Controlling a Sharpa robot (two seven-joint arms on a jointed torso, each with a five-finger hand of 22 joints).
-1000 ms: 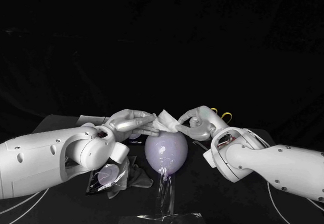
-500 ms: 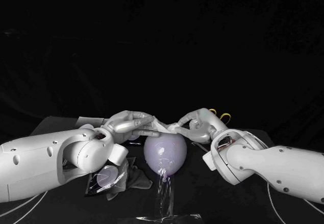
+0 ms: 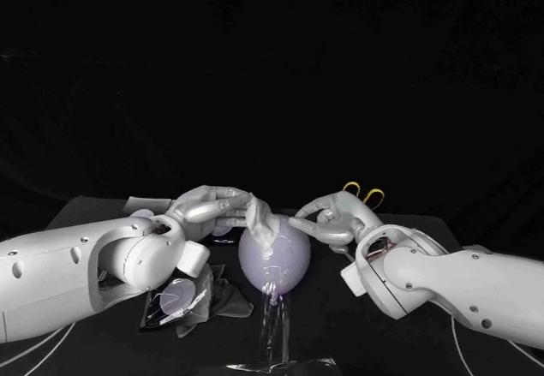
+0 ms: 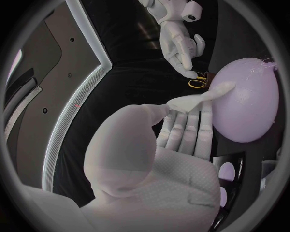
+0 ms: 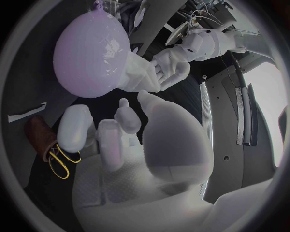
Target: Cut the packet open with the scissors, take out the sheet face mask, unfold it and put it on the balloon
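Change: a second ago the white sheet face mask was stretched between both hands above the pale lilac oval balloon. It now hangs bunched from one hand alone, its lower end lying on the balloon's top.
Left hand: just left of the balloon's top, pinching the mask's upper edge between the thumb and the fingers. The left wrist view shows the strip running from that pinch to the balloon's skin.
Right hand: just right of the balloon's top. It has let go of the mask and holds nothing, with fingers loosely apart and its tips close to the mask but clear of it.
Meaning for the task: the mask has reached the balloon but is crumpled, not spread. In my judgement the unfolding is undone, and the free edge needs catching again before the mask can be laid flat.
Packet: the dark glossy cut packet lies on the black table, low and to the left of the balloon. The mask is out of it, and I cannot tell whether anything else remains inside.
Stand: a clear plastic holder below the balloon carries it upright, knot downward.
Scissors: the yellow-handled scissors lie beyond the balloon, behind the right hand, untouched.
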